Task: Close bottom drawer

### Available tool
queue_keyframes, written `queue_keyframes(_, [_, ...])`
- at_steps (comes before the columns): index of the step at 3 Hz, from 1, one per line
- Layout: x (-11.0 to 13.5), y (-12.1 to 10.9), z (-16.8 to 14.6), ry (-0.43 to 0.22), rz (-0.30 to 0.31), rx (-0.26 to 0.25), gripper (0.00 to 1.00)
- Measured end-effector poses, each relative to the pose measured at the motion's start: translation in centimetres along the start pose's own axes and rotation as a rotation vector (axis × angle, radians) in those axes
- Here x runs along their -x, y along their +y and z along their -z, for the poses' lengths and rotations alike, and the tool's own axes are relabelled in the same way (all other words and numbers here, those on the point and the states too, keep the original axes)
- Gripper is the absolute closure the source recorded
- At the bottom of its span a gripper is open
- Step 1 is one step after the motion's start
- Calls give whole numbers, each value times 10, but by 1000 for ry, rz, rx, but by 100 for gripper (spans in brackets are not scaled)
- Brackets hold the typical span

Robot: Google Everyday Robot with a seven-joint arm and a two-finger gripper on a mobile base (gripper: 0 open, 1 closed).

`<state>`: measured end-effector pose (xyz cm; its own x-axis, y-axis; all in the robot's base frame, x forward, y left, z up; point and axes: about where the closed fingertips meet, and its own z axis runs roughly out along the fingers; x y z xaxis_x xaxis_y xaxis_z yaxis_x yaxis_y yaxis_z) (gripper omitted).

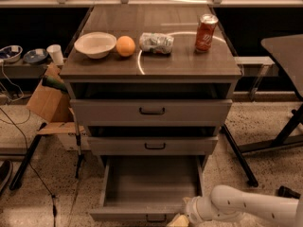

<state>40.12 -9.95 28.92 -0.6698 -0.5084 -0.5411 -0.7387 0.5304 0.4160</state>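
The bottom drawer point(150, 182) of the grey cabinet stands pulled far out, its plain grey tray empty. Its front point(128, 215) with a small dark bar handle point(155, 218) sits at the lower edge of the view. My gripper point(179, 219) is at the end of the white arm that comes in from the lower right. It sits at the drawer's front right corner, just right of the handle, and is partly cut off by the bottom of the view.
The middle drawer point(154, 145) and the top drawer point(151, 111) stick out slightly. On the cabinet top stand a white bowl point(95, 44), an orange point(125, 46), a crumpled bag point(156, 43) and a red can point(206, 32). A cardboard box point(49, 100) is at left, table legs point(239, 160) at right.
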Motion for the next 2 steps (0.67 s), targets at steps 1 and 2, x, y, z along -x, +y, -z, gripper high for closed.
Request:
queue_keyframes(1, [-25,1,4,-29,-71,-25,15])
queue_keyframes(2, [-48,4,2,-22,-121,-19,39])
